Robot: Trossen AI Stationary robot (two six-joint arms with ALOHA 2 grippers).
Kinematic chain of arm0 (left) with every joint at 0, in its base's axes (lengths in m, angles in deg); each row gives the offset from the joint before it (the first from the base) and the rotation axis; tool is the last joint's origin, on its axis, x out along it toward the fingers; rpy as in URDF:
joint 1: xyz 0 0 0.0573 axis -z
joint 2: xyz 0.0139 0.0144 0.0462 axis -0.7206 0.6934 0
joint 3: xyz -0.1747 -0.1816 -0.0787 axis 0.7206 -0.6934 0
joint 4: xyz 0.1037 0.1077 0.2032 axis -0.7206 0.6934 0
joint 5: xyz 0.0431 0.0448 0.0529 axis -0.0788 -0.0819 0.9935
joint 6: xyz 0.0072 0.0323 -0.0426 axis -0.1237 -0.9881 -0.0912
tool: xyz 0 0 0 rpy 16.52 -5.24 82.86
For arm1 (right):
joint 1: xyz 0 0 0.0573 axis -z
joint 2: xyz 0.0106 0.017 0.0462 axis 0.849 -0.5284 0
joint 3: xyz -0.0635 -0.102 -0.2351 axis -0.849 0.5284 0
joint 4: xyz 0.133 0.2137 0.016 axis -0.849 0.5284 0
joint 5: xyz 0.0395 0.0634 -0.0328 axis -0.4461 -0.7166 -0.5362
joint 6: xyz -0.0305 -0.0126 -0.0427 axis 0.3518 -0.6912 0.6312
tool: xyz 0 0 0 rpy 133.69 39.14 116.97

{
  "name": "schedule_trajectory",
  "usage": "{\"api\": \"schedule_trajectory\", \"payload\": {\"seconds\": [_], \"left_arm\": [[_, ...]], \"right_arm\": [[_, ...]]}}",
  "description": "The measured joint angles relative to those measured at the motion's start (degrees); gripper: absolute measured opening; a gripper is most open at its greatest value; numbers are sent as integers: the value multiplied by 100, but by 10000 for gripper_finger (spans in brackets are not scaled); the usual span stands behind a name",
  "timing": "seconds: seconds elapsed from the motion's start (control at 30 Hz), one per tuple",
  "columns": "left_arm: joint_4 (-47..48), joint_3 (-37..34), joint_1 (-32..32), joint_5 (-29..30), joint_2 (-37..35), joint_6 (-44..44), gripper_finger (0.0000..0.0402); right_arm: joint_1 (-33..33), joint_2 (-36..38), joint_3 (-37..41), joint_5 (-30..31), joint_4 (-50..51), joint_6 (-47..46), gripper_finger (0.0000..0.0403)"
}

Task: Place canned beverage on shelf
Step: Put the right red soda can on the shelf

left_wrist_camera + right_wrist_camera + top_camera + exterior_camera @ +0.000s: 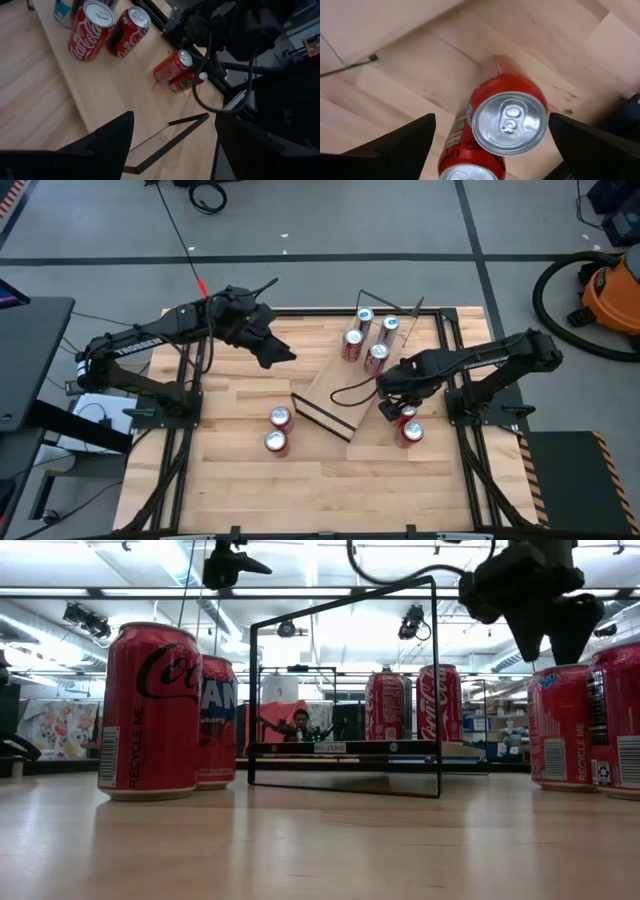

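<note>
Now: right hand poised over a can, ahead of the grasp

We see the right hand point(397, 411) hanging with fingers spread wide directly above an upright red can point(507, 121), nothing yet gripped. This can stands on the surface point(240, 500) just beside the shelf point(340, 390), with a second can point(411, 432) next to it. We judge the step in hand to be the approach. The next move calls for a straight descent until the fingers straddle the can's body, then a closing. Four cans point(353, 345) already stand on the shelf's far end. The left hand point(275, 352) waits released above the surface, beside the shelf. Two further cans point(279, 418) stand close together on that side. From above, the right arm hides only part of the target can. The fingertips are visible in the wrist view, and they are still above the can.
</note>
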Motion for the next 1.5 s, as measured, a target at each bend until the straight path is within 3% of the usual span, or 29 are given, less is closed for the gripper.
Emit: {"api": "schedule_trajectory", "payload": {"seconds": [0.43,0.77,0.9,1.17,1.33,1.5], "left_arm": [[493,0,-43,-2,2,-306,290],[496,0,-43,-2,2,-306,290],[495,0,-43,-2,2,-306,290],[493,0,-43,-2,2,-306,290],[491,0,-43,-2,2,-305,290],[484,0,-43,-2,3,-304,290]], "right_arm": [[4,-227,233,-88,62,162,399],[50,-227,907,-292,-817,290,397],[169,-227,1202,-291,-1099,557,377],[383,-230,958,-322,-1047,2114,314],[474,-230,520,-618,-831,3427,321],[477,-230,-229,-228,-113,4283,326]]}}
